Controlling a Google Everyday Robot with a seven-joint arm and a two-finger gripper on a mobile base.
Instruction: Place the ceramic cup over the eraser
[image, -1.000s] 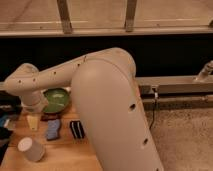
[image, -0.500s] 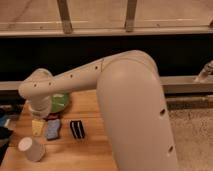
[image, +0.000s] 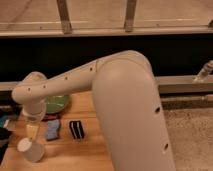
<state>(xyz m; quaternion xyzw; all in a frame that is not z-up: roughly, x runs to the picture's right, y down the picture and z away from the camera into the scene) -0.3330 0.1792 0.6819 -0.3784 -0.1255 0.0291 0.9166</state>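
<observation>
The ceramic cup (image: 31, 149) is a small off-white cup lying tilted at the front left of the wooden table (image: 90, 150). The eraser (image: 76, 129), a black block with pale stripes, lies to its right, apart from it. My arm reaches in from the right, and its wrist (image: 33, 106) hangs over the table's left side. The gripper (image: 32, 131) points down just above the cup. It stands open and holds nothing. A yellowish finger shows below the wrist.
A blue-grey pad (image: 52, 129) lies between the cup and the eraser. A green round dish (image: 57, 104) sits behind them, partly covered by my arm. Dark items (image: 4, 127) lie at the left edge. A dark wall and a rail run behind the table.
The gripper has moved a little sideways and stayed at about the same height. The arm's bulk has shifted right. Cup, eraser and pad have not moved.
</observation>
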